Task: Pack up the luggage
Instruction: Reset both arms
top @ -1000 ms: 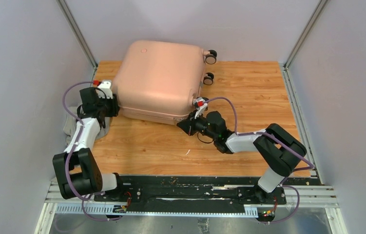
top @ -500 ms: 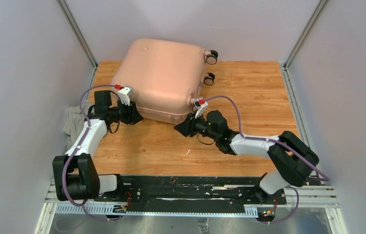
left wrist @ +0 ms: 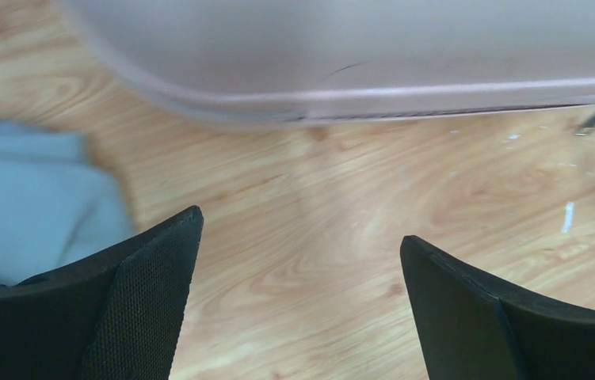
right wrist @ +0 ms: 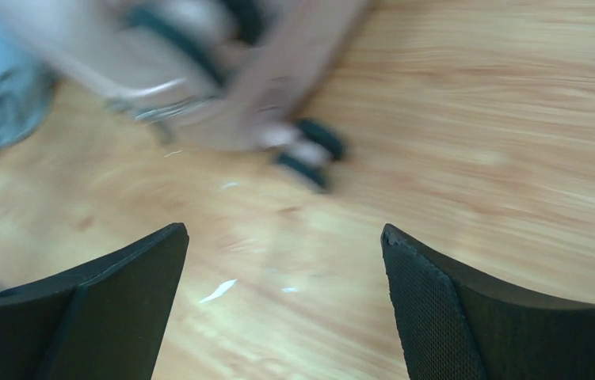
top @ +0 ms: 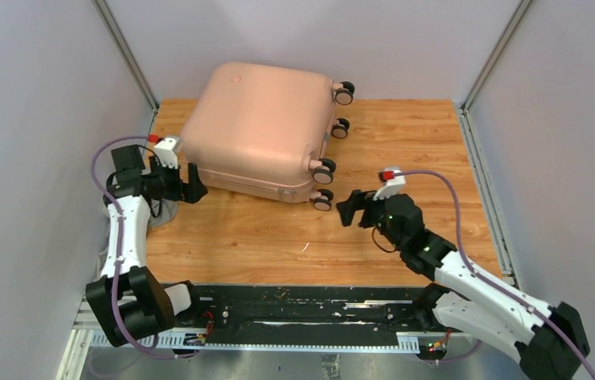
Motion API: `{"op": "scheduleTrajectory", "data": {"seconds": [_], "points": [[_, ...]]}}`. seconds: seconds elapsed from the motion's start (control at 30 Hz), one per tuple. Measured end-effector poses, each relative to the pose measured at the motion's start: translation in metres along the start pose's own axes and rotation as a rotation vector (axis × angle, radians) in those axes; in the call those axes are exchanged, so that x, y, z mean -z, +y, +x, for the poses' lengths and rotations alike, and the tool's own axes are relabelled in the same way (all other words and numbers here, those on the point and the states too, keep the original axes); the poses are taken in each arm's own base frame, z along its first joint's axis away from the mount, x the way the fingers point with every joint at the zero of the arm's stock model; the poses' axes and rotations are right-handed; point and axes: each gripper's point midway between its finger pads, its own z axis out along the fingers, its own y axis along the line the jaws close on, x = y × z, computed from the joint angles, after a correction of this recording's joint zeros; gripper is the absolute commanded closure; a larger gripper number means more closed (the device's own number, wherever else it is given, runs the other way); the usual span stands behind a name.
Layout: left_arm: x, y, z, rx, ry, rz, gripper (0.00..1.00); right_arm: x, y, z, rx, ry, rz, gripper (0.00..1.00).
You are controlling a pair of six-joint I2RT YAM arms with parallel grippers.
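- The right gripper [top: 347, 210] is hovering over the wooden table [top: 405, 142], jaws spread and empty.
- The left gripper [top: 196, 184] is gaping empty too, beside a grey cloth [left wrist: 32, 198].
- The luggage [top: 258, 127] is lying shut just left of centre, hiding any contents. Its stiff, slick, bulky shell is probably calling for a hold at the seam edge.

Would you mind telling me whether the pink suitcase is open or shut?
Shut: the suitcase lies flat, its shells meeting along the seam, no lining showing.
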Motion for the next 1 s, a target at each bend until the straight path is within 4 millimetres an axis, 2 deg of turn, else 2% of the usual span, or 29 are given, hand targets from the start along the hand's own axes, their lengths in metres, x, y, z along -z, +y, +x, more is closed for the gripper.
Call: {"op": "scheduleTrajectory", "data": {"seconds": [0.1,0.23,0.33,0.43,0.57,0.73,0.87,1.0], "points": [[0.016,0.026,0.006,0.015,0.002,-0.101,0.00,0.022,-0.062,-0.019,-0.020,-0.078,0.235,0.00],[0.011,0.032,0.023,0.017,-0.006,-0.138,0.00,0.057,-0.134,-0.038,-0.003,-0.182,0.545,0.00],[-0.005,0.034,0.053,0.074,-0.027,-0.158,0.00,0.076,-0.170,-0.039,0.062,-0.205,0.720,0.00],[-0.019,0.031,0.076,0.086,-0.073,-0.162,0.00,0.092,-0.202,-0.030,0.125,-0.185,0.882,0.00],[-0.034,0.016,0.078,-0.030,-0.203,-0.135,0.00,0.106,-0.236,-0.013,0.148,-0.121,1.048,0.00],[-0.052,-0.002,0.058,-0.189,-0.325,-0.083,0.00,0.114,-0.266,-0.005,0.142,-0.095,1.178,0.00],[-0.066,0.009,0.040,-0.179,-0.395,-0.102,0.00,0.110,-0.276,-0.008,0.162,-0.130,1.192,0.00],[-0.082,0.023,0.038,-0.108,-0.425,-0.123,0.00,0.099,-0.282,-0.010,0.195,-0.147,1.168,0.00]]}}
